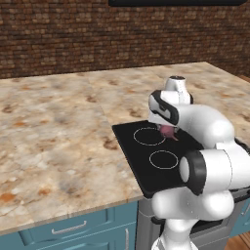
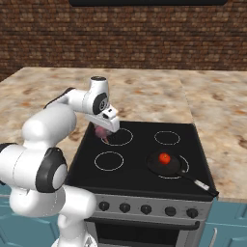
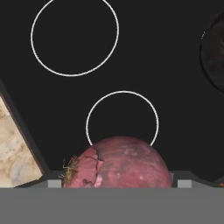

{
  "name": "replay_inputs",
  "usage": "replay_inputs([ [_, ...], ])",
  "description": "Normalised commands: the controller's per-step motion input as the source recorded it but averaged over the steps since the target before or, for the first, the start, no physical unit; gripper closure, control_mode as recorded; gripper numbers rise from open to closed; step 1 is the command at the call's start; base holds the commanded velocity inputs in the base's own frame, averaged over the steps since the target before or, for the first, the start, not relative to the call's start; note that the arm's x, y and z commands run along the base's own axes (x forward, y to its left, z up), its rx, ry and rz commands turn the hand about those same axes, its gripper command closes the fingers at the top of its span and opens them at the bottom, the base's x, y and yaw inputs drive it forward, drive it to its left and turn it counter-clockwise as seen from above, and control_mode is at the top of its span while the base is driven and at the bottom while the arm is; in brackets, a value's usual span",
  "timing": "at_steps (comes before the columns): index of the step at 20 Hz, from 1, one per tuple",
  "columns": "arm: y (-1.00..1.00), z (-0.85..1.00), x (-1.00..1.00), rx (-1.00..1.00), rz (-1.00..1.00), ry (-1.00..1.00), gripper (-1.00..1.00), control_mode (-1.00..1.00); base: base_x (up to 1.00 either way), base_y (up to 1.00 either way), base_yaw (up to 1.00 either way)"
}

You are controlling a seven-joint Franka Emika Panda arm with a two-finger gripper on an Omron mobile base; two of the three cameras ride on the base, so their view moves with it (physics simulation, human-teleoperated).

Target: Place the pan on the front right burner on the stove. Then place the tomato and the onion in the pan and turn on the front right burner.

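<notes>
My gripper [image 2: 103, 134] is shut on the dull purplish onion [image 2: 101, 132], held up above the stove [image 2: 140, 166] near its front left ring. In the hand view the onion [image 3: 124, 164] sits between the two fingertips, with its root end to the left. The black pan [image 2: 164, 165] rests on the front right burner [image 2: 186, 168], its pale handle pointing toward the front right corner. Inside the pan lies the bright red tomato [image 2: 164, 158]. From the left base view, the onion [image 1: 167, 131] peeks out under the hand, over the cooktop [image 1: 141, 166].
A row of black knobs [image 2: 146, 210] lines the steel front of the stove. Marbled counter [image 2: 217, 111] flanks the cooktop on both sides, and a brick wall stands behind. The pan's dark rim [image 3: 214, 52] shows at the right edge of the hand view.
</notes>
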Motion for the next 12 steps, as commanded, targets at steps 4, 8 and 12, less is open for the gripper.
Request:
replay_inputs([
  [4,-0.62,0.00,0.00,0.00,-0.02,0.00,1.00,-1.00,0.00,0.00,0.00],
  [8,-0.64,0.00,0.00,0.00,-0.02,0.00,1.00,-1.00,0.00,0.00,0.00],
  [12,-0.66,0.00,0.00,0.00,-0.01,0.00,1.00,-1.00,0.00,0.00,0.00],
])
